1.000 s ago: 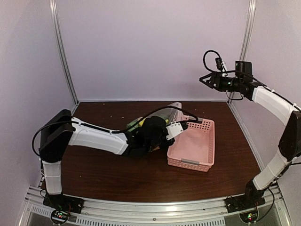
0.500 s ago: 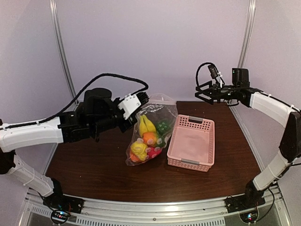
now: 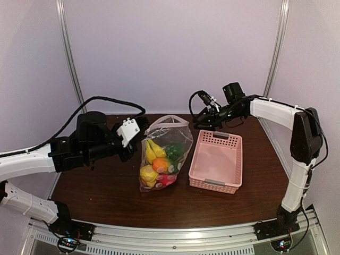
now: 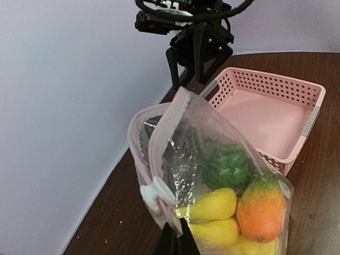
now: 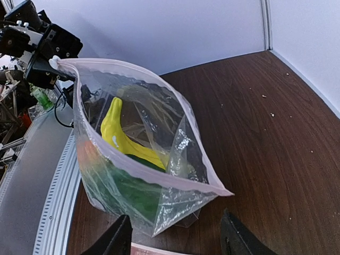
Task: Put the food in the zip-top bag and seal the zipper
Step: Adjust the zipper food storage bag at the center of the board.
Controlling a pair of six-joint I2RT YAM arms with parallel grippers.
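The zip-top bag hangs upright over the table with its mouth open. It holds the food: yellow banana, orange, green pepper, and more below. My left gripper is shut on the bag's near top corner, just below the white slider on the zipper. My right gripper is open and empty, just beyond the bag's far corner, not touching it. In the right wrist view the open mouth shows the banana inside.
The empty pink slatted basket stands right of the bag, under my right gripper, and shows in the left wrist view. White walls close in the back and sides. Bare brown table lies in front.
My left arm lifted the filled bag and now holds it higher and farther left. My right arm came down and left to the bag's far corner.
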